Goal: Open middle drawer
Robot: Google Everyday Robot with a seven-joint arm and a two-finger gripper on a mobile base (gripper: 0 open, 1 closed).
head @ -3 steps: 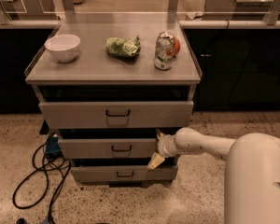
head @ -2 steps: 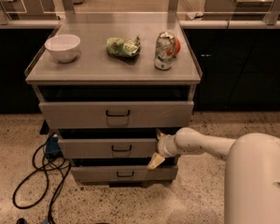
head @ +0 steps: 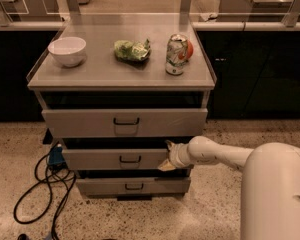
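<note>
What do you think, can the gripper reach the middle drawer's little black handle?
Probably yes. The gripper sits at the right end of the middle drawer front, and nothing shows between it and the handle, just bare drawer front.

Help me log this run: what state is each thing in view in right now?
middle drawer: not visibly pulled out
top drawer: looks shut
bottom drawer: looks shut
gripper: at the middle drawer's right end, against its front
bowl: upright, looks empty
can: upright
green bag: crumpled, lying on the top
</note>
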